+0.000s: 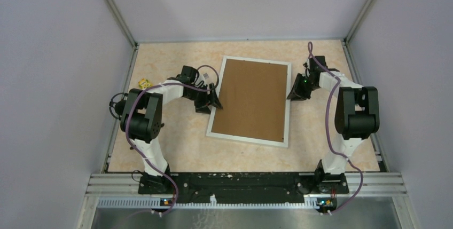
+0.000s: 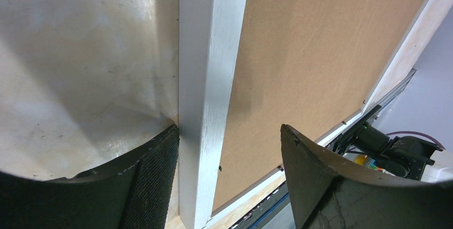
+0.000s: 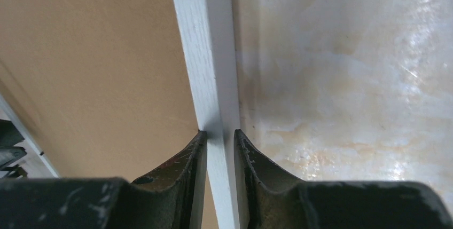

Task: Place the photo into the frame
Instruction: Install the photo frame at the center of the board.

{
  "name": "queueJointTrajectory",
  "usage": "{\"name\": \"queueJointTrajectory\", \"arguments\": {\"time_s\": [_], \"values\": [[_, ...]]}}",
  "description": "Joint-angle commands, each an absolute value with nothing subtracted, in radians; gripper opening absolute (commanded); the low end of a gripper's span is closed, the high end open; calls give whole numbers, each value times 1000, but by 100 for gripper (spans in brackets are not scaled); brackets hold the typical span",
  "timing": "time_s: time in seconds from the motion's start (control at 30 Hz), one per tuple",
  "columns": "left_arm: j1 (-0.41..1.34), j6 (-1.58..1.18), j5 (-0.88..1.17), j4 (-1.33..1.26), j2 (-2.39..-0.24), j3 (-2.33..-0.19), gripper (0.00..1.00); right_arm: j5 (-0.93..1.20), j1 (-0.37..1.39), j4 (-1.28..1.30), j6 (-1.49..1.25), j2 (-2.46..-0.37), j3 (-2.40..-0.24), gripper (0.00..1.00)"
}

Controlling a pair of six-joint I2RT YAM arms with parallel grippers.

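Note:
The frame (image 1: 250, 139), with thin white bars, lies flat in the middle of the table, and a plain brown board (image 1: 251, 101) fills it. The photo is hidden. My left gripper (image 1: 212, 102) is open astride the frame's left bar (image 2: 205, 79). One finger (image 2: 155, 175) rests against the bar's outer side and the other hangs over the brown board (image 2: 320, 53). My right gripper (image 1: 295, 91) is shut on the frame's right bar (image 3: 205, 53), with both fingers pressed against its sides in the right wrist view.
A small yellow object (image 1: 143, 83) lies near the left wall behind the left arm. Grey walls close the table in on three sides. A metal rail (image 1: 245, 183) runs along the near edge by the arm bases.

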State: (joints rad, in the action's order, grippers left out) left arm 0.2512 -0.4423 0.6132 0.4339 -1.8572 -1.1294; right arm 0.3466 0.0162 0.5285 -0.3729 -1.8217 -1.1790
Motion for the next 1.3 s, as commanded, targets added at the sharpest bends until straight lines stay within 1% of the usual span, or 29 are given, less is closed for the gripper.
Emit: {"name": "queueJointTrajectory", "arguments": {"time_s": [0.0,0.2,0.37,0.5,1.27], "values": [[255,-433,641,431,-1858,-1138,74,337,9,507,-350,-1854,-1248,24],[255,-433,648,427,-1856,-1135,74,374,11,499,-351,-1862,-1200,23],[255,-434,653,426,-1856,-1134,74,357,3,481,-359,-1807,-1150,24],[255,-436,657,425,-1852,-1134,74,403,-52,487,-358,-1796,-1168,24],[255,-436,656,423,-1849,-1132,74,430,-10,452,-330,-1824,-1116,24]]}}
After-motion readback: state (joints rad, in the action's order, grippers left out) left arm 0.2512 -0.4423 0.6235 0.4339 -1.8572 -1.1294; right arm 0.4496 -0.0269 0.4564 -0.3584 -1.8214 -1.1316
